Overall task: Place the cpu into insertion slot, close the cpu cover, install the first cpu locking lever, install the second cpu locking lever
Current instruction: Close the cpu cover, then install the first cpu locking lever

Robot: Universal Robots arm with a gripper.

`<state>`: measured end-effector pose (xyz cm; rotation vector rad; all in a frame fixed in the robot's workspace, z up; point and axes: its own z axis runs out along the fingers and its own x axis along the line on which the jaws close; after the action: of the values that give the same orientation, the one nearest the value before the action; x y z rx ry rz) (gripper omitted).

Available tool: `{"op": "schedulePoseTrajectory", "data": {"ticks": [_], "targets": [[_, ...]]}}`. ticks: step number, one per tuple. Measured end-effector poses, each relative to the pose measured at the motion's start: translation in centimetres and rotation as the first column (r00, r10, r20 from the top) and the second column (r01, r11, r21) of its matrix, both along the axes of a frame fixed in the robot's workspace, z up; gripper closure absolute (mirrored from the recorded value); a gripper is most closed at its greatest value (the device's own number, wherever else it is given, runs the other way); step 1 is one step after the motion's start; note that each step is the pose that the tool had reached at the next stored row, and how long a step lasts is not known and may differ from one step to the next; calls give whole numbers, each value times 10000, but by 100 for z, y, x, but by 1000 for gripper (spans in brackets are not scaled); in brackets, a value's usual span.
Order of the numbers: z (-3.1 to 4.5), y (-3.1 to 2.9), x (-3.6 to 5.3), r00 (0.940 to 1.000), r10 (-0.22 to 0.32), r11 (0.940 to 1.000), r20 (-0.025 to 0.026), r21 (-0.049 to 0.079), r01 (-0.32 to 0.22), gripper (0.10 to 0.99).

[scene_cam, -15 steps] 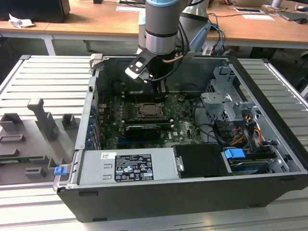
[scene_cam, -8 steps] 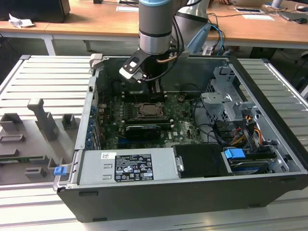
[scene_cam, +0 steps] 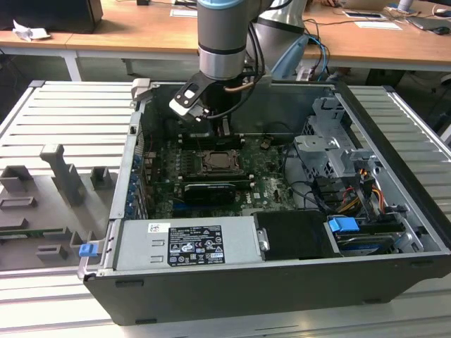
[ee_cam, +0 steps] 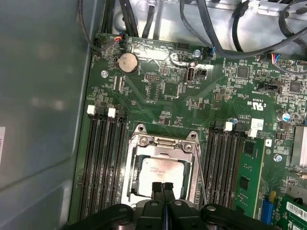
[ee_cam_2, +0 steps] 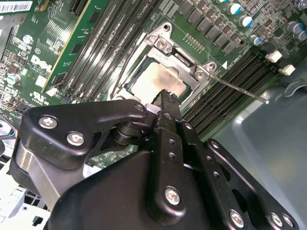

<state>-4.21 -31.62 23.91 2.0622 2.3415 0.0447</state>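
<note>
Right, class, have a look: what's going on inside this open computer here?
A robot arm reaches down into the open computer case. Its pincer, shut with nothing visible between the fingers, hangs over the edge of the motherboard's socket. The cpu already sits in the socket, and the cpu cover lies flat around it. A thin wire lever juts out beside the cover, apparently not latched.

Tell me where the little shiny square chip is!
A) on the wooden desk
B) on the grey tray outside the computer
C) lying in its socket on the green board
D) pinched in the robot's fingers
C: in the first wrist view the cpu lies flat on the green board, framed by the silvery cover, while the gripper above it is shut on nothing.
</note>
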Motion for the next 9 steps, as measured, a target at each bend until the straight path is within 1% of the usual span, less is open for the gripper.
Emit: {"op": "schedulePoseTrajectory", "data": {"ticks": [5,9], "targets": [[0,0,-19,10000,1,10000,0,0,-1,980],[40,0,-20,10000,0,10000,-1,-5,0,980]]}}
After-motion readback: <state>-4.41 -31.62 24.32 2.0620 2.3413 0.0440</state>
